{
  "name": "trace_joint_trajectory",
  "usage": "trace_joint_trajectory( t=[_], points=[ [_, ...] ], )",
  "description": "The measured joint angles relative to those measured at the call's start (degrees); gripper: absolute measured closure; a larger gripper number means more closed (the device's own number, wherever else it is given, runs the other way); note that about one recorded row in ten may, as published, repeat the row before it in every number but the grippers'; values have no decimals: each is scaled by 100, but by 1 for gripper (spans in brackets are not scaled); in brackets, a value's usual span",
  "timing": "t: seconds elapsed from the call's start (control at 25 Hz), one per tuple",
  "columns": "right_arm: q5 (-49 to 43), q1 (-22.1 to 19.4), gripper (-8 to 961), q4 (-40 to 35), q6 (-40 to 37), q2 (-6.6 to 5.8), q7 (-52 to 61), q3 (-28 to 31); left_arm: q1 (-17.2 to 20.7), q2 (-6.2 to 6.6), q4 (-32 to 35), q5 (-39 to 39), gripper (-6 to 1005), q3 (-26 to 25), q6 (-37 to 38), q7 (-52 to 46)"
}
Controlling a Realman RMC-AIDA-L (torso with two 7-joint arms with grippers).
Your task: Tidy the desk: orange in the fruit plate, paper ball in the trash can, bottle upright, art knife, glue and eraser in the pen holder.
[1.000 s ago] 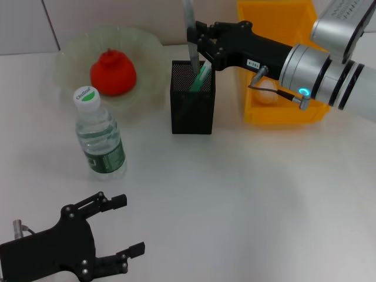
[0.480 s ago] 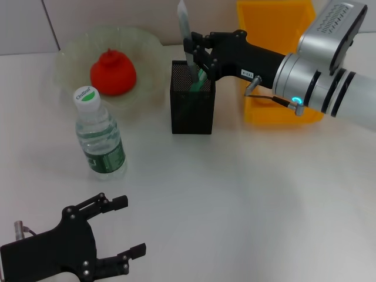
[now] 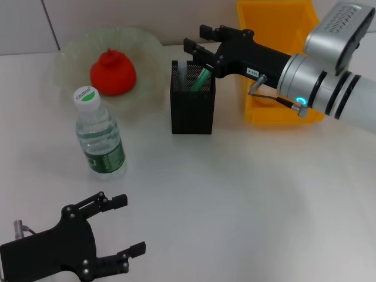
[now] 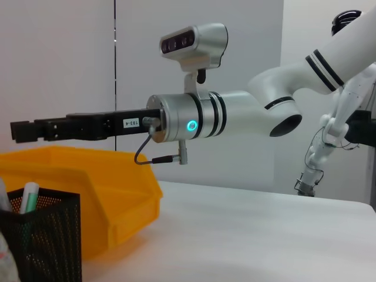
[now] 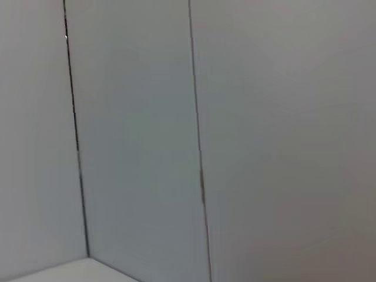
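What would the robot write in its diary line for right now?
right gripper: open above pen holder | knife: inside holder | left gripper: open, parked near | bottle: upright

Bright, even light, soft shadows

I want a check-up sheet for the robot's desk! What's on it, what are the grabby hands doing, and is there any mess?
Surface: white table, no spills seen.
Job's things: water bottle upright; red-orange fruit in the green fruit plate; black mesh pen holder holds a green-capped stick and a pale grey item; yellow bin to the right of it, contents hidden by the arm.
Clutter: nothing seen.
Grippers: right gripper above the pen holder, jaws open and empty; left gripper low at the near edge, jaws open and empty.
Cables: short black lead on the right wrist.
Surroundings: plain pale wall panels.
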Motion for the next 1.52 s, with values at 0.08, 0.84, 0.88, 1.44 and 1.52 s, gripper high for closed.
trace_joint_trajectory(
  t=[0.08, 0.84, 0.88, 1.44, 1.52],
  points=[
    [0, -65, 618, -48, -154, -1, 37, 11, -2, 0, 0, -1, 140, -1, -1, 0],
    [-1954, -2584, 117, -2156, -3160, -67, 1194, 67, -89, 17, 0, -21, 140, -71, -121, -71],
    [-2023, -2584, 116, -2011, -3179, -66, 1080, 49, -107, 13, 0, -21, 140, -72, -153, -72],
    [-2171, -2501, 116, -1398, -3135, -78, 681, 4, -176, 9, 0, -22, 140, -70, -231, -156],
    [-2173, -2468, 116, -1395, -3120, -70, 679, 4, -181, 9, 0, -22, 140, -70, -231, -157]
  ],
)
